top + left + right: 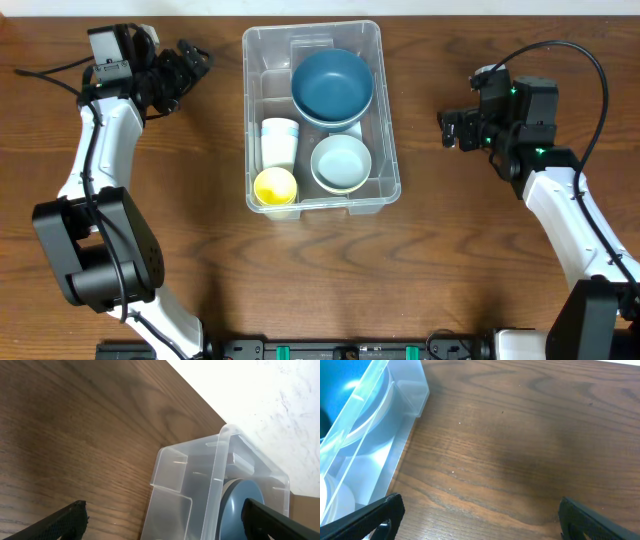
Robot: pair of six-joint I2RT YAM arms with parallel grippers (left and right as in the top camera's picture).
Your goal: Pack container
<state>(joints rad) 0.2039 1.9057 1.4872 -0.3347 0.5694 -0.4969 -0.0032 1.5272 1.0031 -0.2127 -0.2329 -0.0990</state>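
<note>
Container [250,120] | cropped in wrist views | blue bowl [240,492] half-hidden

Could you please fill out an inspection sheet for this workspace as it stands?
Surface: brown wooden table.
Job's things: clear container holds a blue bowl, pale bowl, white cup and yellow cup.
Clutter: nothing seen.
Grippers: left gripper and right gripper both open, empty, apart from the container.
Cables: black cable by the left arm; looped black cable over the right arm.
Surroundings: white wall beyond the table's far edge.
</note>
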